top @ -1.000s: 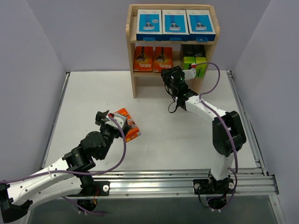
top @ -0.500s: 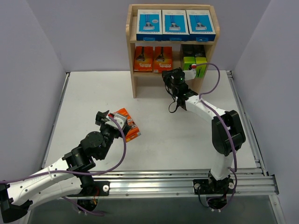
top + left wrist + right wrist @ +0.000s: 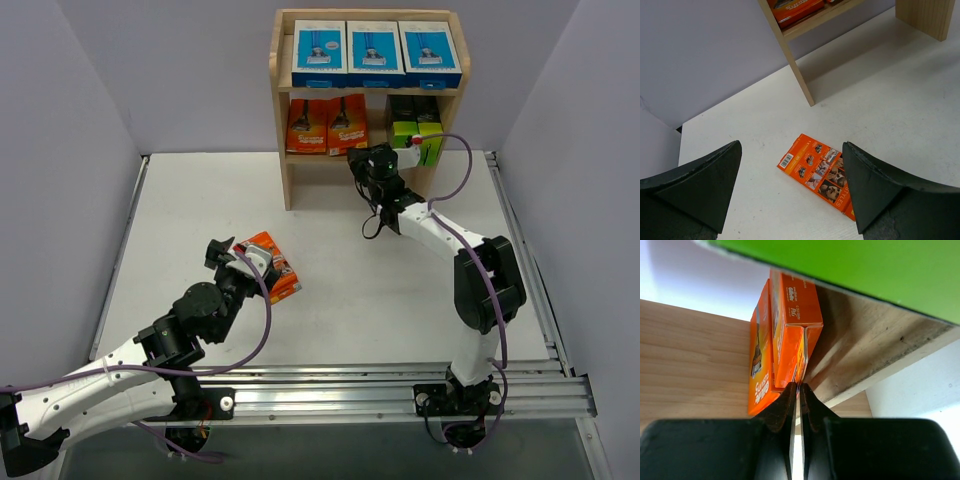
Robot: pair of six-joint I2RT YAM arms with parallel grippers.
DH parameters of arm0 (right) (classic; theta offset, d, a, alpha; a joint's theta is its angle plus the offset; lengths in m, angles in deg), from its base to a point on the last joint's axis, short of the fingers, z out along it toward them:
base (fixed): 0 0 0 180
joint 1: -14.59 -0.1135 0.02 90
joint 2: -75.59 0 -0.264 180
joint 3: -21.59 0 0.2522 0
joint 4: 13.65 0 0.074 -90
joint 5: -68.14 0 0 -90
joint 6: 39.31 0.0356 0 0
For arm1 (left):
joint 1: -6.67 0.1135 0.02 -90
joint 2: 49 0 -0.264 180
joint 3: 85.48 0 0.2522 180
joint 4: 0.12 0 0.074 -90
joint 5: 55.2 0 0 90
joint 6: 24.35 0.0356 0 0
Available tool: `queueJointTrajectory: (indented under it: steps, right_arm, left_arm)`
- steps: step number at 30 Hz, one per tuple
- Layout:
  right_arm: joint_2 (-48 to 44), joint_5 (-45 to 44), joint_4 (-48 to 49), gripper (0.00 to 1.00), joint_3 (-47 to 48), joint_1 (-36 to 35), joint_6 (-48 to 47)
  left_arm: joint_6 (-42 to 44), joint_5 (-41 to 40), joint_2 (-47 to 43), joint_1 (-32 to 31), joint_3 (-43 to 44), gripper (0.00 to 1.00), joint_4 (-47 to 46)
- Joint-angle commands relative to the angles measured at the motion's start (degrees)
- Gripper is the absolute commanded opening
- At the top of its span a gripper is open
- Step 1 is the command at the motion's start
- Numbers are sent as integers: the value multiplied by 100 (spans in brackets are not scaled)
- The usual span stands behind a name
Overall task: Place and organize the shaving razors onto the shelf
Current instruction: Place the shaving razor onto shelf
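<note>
Now the shelf (image 3: 283,150) holds blue boxes (image 3: 374,52) above orange packs (image 3: 328,125).

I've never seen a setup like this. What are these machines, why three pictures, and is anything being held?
Two robot arms, left arm and right arm, are bolted at the near edge of a white table. The wide picture looks down from above; the other two come from a camera on each wrist, so the dark shapes there are fingers. The left gripper hangs open over a loose orange pack lying flat. The right gripper is shut on the thin edge of one of the shelved orange packs on the wooden shelf. Blue boxes fill the top; black-and-green boxes stand beside the orange.
</note>
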Motion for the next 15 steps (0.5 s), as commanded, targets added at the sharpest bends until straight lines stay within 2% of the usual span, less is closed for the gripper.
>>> queueJointTrajectory:
  steps: [1, 15]
  right_arm:
    - [98, 134, 217, 0, 246, 78, 92]
    - [336, 688, 411, 0, 308, 201, 417]
  left_arm:
    - [52, 87, -63, -31, 45, 90, -255]
    - [79, 122, -90, -40, 36, 90, -264]
